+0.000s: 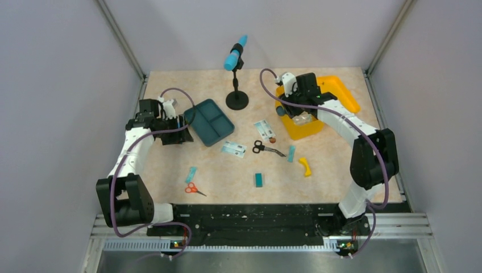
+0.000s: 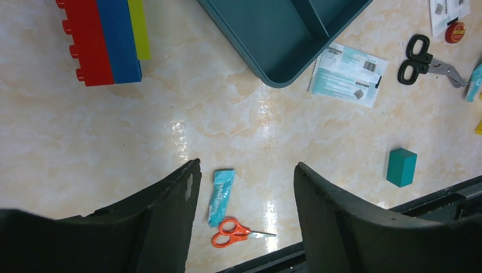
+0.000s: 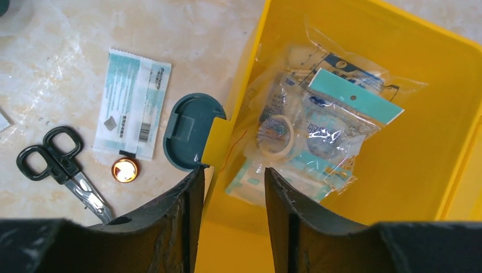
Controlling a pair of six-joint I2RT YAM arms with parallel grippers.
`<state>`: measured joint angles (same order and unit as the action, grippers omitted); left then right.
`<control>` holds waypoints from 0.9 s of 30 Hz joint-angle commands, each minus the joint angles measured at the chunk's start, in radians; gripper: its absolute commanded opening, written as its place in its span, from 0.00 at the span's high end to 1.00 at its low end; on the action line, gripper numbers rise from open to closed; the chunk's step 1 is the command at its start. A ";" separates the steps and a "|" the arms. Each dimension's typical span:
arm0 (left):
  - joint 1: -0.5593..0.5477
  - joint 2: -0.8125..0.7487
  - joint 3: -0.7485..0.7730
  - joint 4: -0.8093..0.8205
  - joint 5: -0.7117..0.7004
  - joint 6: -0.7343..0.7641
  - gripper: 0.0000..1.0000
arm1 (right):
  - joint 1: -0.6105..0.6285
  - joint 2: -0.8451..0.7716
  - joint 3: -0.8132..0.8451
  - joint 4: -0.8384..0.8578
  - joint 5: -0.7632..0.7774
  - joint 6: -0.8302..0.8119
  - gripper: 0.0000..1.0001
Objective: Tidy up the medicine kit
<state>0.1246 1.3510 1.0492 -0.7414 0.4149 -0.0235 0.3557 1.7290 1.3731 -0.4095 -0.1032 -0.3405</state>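
The medicine kit is a yellow box at the back right with its lid swung open. In the right wrist view its inside holds clear bags of supplies, and a small dark teal round container or lid is outside the box, by its left wall. My right gripper is open with one finger on each side of that wall, and it sits over the kit in the top view. The teal divided insert tray lies on the table, also in the left wrist view. My left gripper is open and empty above the table, beside the tray.
Loose on the table: black scissors, two white-teal packets, a small round tin, a teal block, teal sachets, orange scissors, a small yellow curved piece. A microphone stand stands at the back. Toy bricks lie near my left gripper.
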 commanded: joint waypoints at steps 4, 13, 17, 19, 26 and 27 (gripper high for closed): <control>0.004 -0.031 0.001 0.026 0.026 0.002 0.34 | -0.013 -0.091 -0.054 -0.078 -0.042 0.006 0.70; 0.004 -0.020 0.012 0.029 0.030 -0.012 0.34 | -0.014 -0.196 -0.089 -0.094 -0.078 -0.008 0.56; 0.004 -0.031 0.027 0.010 0.017 -0.011 0.35 | 0.028 -0.167 -0.002 -0.086 -0.125 0.011 0.50; 0.004 -0.040 0.036 -0.001 0.003 -0.013 0.34 | 0.083 -0.147 0.043 -0.073 -0.135 -0.003 0.50; 0.031 -0.053 0.068 -0.035 -0.063 -0.064 0.30 | 0.246 0.031 0.202 -0.031 -0.160 0.074 0.50; 0.041 -0.051 0.071 -0.044 -0.059 -0.068 0.30 | 0.265 0.063 0.233 -0.024 -0.159 0.088 0.50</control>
<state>0.1349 1.3342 1.0725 -0.7692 0.3809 -0.0574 0.5556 1.6814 1.5021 -0.4797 -0.2310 -0.3180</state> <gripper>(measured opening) 0.695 0.502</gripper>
